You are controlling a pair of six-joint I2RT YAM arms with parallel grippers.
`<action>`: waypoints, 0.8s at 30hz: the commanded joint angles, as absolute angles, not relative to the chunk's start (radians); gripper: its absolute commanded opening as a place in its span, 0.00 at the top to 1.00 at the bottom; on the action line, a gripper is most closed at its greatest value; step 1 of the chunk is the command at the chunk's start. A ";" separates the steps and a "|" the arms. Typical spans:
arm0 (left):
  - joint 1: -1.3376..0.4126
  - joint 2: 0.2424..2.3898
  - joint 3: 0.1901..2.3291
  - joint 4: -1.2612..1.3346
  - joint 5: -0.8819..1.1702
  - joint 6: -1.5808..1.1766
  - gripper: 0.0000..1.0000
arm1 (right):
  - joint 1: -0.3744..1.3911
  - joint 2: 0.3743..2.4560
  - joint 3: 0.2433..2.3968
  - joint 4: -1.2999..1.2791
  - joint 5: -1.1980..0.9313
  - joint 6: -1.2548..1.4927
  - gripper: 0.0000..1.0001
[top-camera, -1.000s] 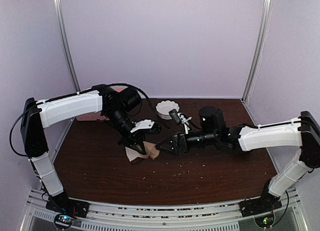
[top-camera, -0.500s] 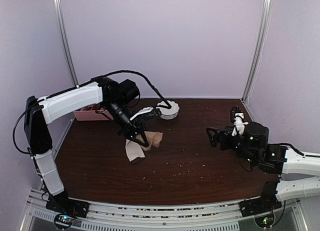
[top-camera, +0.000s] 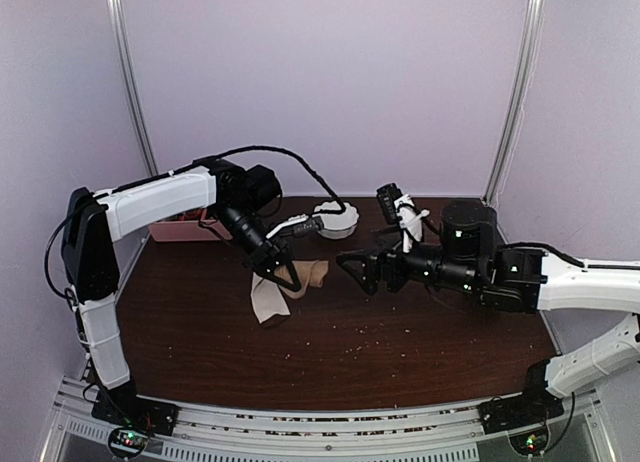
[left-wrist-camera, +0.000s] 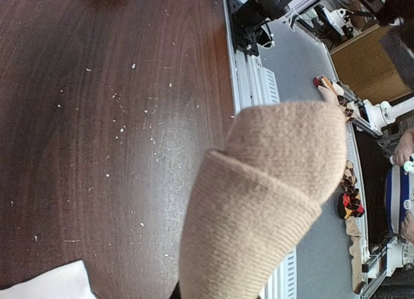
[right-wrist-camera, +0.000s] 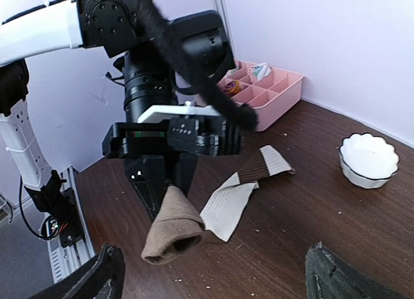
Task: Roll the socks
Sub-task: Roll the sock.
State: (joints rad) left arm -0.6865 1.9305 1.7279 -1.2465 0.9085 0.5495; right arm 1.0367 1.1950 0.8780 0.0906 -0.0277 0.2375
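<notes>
My left gripper (top-camera: 281,279) is shut on the plain tan sock (top-camera: 310,274), which bunches into a cone with its open cuff facing my right gripper. In the right wrist view the tan sock (right-wrist-camera: 171,231) hangs from the left gripper's black fingers (right-wrist-camera: 155,186), low over the table. The cream sock with a dark brown patch (right-wrist-camera: 240,194) lies flat just behind it, also seen as the cream sock (top-camera: 265,302). My right gripper (top-camera: 358,272) is open, a short way right of the tan sock, with nothing between its fingers. The tan sock (left-wrist-camera: 272,182) hides the left fingers in the left wrist view.
A white scalloped bowl (top-camera: 335,220) stands at the back of the dark wooden table (top-camera: 420,342). A pink compartment tray (right-wrist-camera: 265,92) sits at the back left. Crumbs are scattered over the table top.
The right arm, pulled back to the far right half a second ago, has swung in again toward the tan sock. The left gripper has kept the sock and shifted little.
</notes>
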 commanded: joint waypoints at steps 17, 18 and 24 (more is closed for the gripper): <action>-0.675 1.922 1.731 -1.305 0.980 0.648 1.00 | 0.985 1.551 1.007 0.336 -0.453 0.477 0.35; -0.675 1.922 1.732 -1.309 0.980 0.651 1.00 | 0.983 1.557 1.002 0.351 -0.464 0.487 0.38; -0.675 1.915 1.742 -1.331 0.986 0.679 1.00 | 0.955 1.578 0.995 0.397 -0.540 0.540 0.83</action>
